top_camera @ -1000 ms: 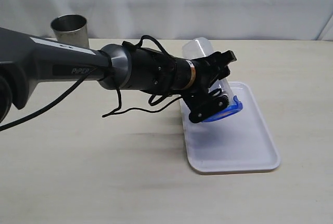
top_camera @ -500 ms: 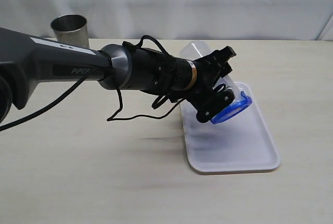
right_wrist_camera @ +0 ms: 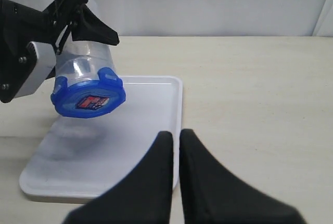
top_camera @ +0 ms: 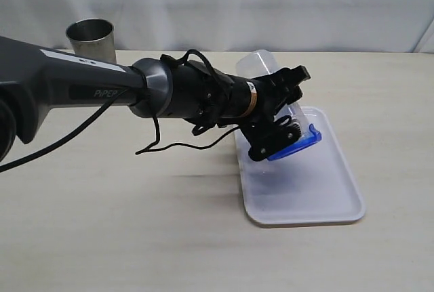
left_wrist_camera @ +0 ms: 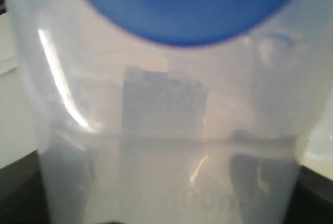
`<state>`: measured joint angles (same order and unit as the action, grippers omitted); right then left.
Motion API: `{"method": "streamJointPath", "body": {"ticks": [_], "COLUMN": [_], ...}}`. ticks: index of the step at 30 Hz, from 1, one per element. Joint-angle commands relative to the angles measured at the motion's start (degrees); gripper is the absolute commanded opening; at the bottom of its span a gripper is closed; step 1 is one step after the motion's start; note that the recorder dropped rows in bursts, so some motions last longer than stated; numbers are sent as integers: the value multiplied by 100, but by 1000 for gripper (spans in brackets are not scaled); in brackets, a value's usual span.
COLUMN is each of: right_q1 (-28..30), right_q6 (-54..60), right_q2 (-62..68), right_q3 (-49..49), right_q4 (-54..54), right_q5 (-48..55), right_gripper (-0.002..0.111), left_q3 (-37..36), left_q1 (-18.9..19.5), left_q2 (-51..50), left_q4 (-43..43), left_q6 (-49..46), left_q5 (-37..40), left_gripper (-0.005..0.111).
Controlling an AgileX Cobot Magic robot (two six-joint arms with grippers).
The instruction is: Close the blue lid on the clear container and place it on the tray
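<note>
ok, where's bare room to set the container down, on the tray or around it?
Free: the tray front half, between the blue lid and the near rim; the table right of the tray; the table left of the tray, in front of the arm. Crowded: the tray's back end, where the left gripper holds the tilted container over it.

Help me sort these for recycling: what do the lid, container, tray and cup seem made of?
Blue lid: opaque glossy plastic, moulded snap flaps. Clear container: transparent plastic, see-through with glints. Tray: white smooth plastic, probably. Metal cup: grey brushed metal, likely steel.
</note>
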<state>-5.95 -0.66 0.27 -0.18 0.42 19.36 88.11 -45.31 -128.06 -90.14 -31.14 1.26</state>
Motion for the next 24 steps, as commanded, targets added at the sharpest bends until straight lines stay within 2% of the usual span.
{"method": "streamJointPath", "body": {"ticks": [1, 3, 9, 14, 18, 24], "right_q1": [46, 46, 46, 46, 46, 46], "right_q6": [-4, -4, -4, -4, -4, -4], "right_q2": [-27, -27, -27, -27, -27, -27], "right_q3": [18, 18, 18, 18, 18, 18], "right_q4": [22, 22, 22, 22, 22, 22], "right_q5": [1, 1, 1, 1, 1, 1], "right_gripper": [4, 4, 4, 4, 4, 4], "left_q3": [64, 64, 64, 64, 64, 64], "left_q1": [-13, -13, -13, 82, 277, 769], "left_q2": [90, 90, 90, 90, 90, 67], "left_q4": [-58, 260, 2073, 3584, 3895, 3842], "left_q6": [-29, 88, 1079, 1789, 2855, 5489], "left_q5": [305, 284, -164, -823, -1824, -3998], "left_gripper": [0, 0, 0, 0, 0, 0]}}
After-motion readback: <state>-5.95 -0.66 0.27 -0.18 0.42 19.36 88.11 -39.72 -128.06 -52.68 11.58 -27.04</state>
